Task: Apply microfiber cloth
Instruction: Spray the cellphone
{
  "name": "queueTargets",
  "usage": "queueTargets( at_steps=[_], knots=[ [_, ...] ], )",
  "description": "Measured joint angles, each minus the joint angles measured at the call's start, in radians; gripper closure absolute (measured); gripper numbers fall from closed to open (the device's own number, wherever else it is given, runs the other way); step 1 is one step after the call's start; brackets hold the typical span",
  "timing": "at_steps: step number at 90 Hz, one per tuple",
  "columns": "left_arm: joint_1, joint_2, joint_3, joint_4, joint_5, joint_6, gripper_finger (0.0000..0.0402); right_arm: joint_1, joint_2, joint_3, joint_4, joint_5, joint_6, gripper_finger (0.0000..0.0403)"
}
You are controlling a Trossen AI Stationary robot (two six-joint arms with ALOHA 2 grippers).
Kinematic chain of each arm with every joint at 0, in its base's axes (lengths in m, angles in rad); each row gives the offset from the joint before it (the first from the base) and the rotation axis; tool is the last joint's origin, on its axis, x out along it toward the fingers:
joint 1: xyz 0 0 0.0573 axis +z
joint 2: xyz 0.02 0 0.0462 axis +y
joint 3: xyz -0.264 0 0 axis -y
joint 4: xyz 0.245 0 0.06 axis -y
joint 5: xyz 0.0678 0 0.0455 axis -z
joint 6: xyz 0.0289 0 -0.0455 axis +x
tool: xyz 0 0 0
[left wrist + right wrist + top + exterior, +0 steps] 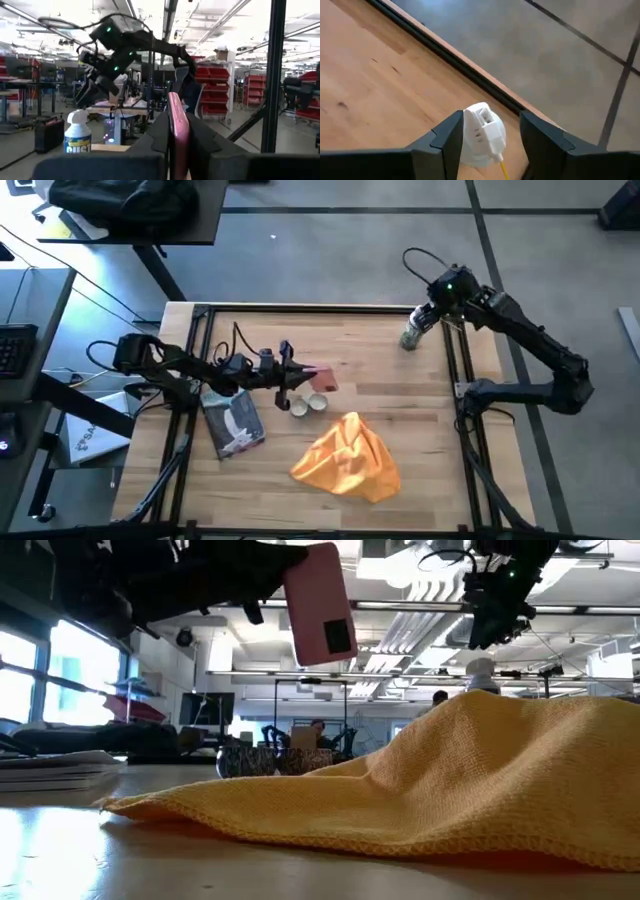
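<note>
The orange-yellow microfiber cloth (345, 455) (450, 780) lies crumpled on the wooden table, near its front middle, with no gripper on it. My left gripper (298, 376) reaches in from the left over the table's middle and is shut on a pink flat slab (320, 602) bearing a dark square. My right gripper (420, 323) hangs open at the far right, just above a white-capped spray can (411, 339) standing upright on the table. Its fingers stand on either side of the can's nozzle cap (481, 131), and in the low view they are clear above it. My left gripper pinches the pink slab between its two fingers, which lie on its two flat faces at the end nearest the arm (178, 117). The fingers come level from the table's left. The slab stands on edge, slightly tilted, lifted clear above the table.
Two small round tins (300, 409) (318, 402) sit below the left gripper. A grey-and-white flat packet (235, 422) lies left of them. Black frame rails (455, 350) run along the table's left, far and right sides. Bare wood shows between the cloth and the can.
</note>
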Motion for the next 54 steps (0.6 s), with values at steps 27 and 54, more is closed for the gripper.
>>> queueTargets(
  at_steps=[27,54],
  knots=[
    [0.000,0.000,0.000,-0.002,0.001,0.000,0.0390,-0.058,0.106,0.000,-0.026,-0.115,-0.117,0.0242],
    [0.000,0.000,0.000,-0.009,0.003,-0.001,0.0390,-0.046,0.118,0.000,-0.040,-0.117,-0.185,0.0265]
  ],
)
